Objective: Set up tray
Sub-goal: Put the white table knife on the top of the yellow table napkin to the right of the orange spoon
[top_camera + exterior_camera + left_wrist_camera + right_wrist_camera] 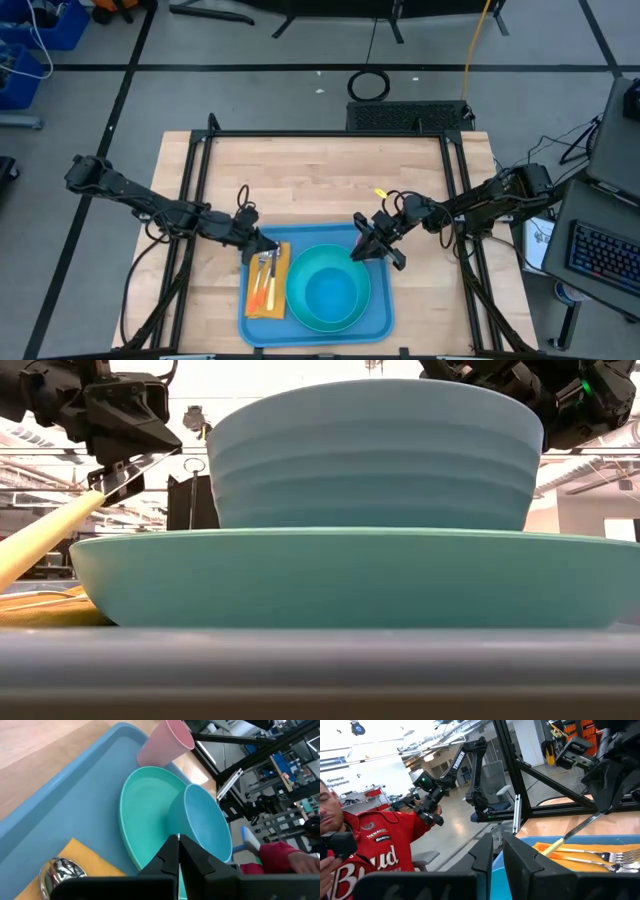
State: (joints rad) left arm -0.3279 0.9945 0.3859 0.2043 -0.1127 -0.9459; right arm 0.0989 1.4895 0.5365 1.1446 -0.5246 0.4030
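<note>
The blue tray [382, 322] lies at the table's near edge. On it a turquoise bowl [335, 292] sits in a turquoise plate [297, 300], and a yellow napkin [281, 303] carries a fork [616, 855] and a spoon [60, 870]. My left gripper [262, 250] hovers over the napkin's far end, shut on a yellow-handled knife [570, 832]. A pink cup [167, 742] stands upright by the tray's far right corner. My right gripper [360, 250] is over that corner and hides the cup from above. Its fingers [485, 852] are nearly together, with nothing seen between them. My left gripper pinches the knife's metal blade [596, 815] between its two fingers, coming from above and slanting down. The knife hangs tilted, its yellow handle [40, 535] lower, over the napkin. Whether the handle's end rests on the napkin cannot be told. My right gripper: I cannot tell whether it touches the cup.
Bare wood [320, 180] stretches from the tray to the table's far edge. Black frame rails [200, 190] run along both sides. A person in a red jacket [375, 850] stands beyond the table's near side.
</note>
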